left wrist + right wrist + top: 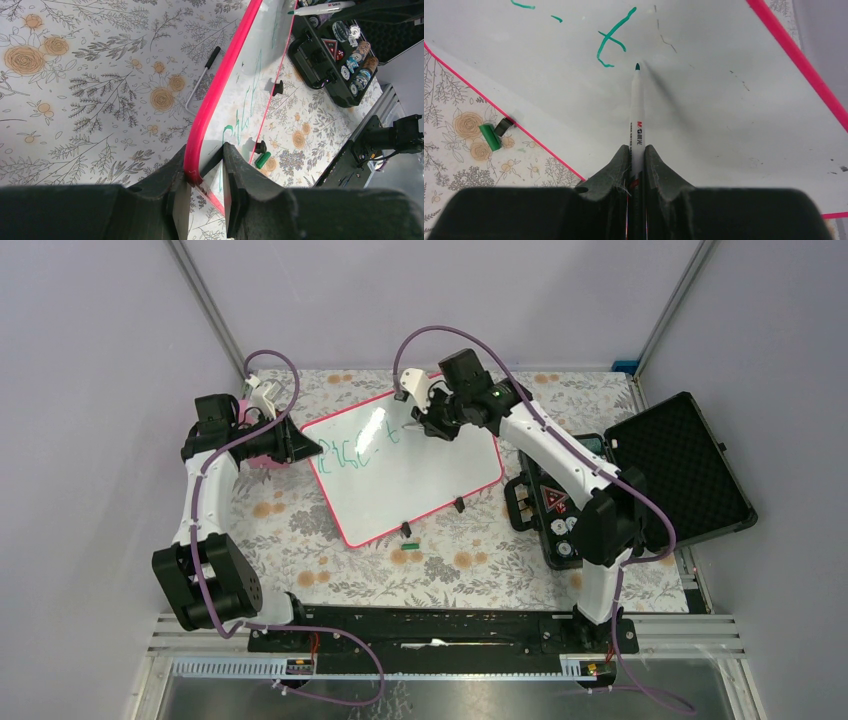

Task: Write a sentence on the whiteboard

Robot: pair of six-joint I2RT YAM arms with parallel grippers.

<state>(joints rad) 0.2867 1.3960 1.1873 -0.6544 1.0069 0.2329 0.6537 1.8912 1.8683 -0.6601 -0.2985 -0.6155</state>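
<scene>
Floral cloth covered the counter (300, 530), with the whiteboard (410, 480) lying toward its far edge. Left fingers (178, 175) pinched its pink frame; right fingers (617, 166) clamped a marker (637, 110), tip just beside the green sentence (360, 453).

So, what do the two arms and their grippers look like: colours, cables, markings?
Both arms have white links and bulky black joints: left arm, right arm. A thin purple cable runs along each. The left gripper and right gripper have matte black, wedge-shaped fingers. A small green light glows near the right wrist.
</scene>
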